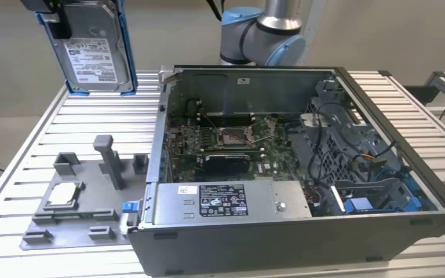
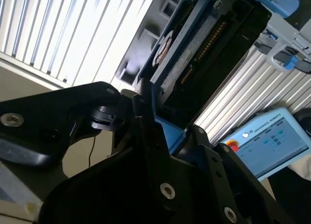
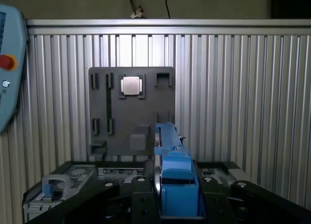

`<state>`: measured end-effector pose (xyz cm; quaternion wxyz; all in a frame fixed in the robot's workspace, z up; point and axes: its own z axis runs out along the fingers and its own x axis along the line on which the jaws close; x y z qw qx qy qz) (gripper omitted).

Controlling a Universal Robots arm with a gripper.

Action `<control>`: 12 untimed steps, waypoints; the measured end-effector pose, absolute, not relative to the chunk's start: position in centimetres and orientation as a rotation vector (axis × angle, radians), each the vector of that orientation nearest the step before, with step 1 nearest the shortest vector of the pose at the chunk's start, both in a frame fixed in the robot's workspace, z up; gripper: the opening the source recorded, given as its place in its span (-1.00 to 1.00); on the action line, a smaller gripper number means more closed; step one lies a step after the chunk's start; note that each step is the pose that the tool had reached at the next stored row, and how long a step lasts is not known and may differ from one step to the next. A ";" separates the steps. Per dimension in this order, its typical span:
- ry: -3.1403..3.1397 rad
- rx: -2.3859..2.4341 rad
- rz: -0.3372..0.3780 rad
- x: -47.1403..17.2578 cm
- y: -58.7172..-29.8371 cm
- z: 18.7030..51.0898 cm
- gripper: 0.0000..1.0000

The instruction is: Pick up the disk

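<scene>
The disk (image 1: pixel 91 52), a silver-grey drive with a white label in a blue frame, hangs upright in the air above the table's far corner at the exterior view's left. My gripper (image 1: pixel 58 13) is shut on its upper end. In the first wrist view the disk (image 3: pixel 174 168) appears edge-on, clamped between the black fingers (image 3: pixel 141 187) of the gripper (image 3: pixel 173 187). The second wrist view shows the disk's circuit-board side (image 2: pixel 194 59) reaching away from the gripper (image 2: pixel 163 129), high above the table.
An open computer case (image 1: pixel 408 226) takes up the middle and right of the slatted metal table (image 1: pixel 106 113). A grey fixture plate (image 1: pixel 83 217) at the exterior view's left holds a small square chip (image 1: pixel 64 194) and upright posts. A teach pendant (image 3: pixel 7 63) lies at the table's near side.
</scene>
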<state>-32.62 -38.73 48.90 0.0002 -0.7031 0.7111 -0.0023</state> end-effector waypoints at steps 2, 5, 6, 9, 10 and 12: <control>2.234 -2.209 -0.007 -31.7 -38.7 48.9 -1.00; 2.234 -2.209 -0.007 -30.4 -38.7 48.9 -1.00; 2.234 -2.209 -0.007 -29.9 -38.7 48.9 -1.00; 2.234 -2.209 -0.006 -28.5 -38.7 48.9 -1.00; 2.234 -2.209 -0.006 -28.1 -38.7 48.9 -1.00; 2.234 -2.209 -0.006 -27.2 -38.7 48.9 -1.00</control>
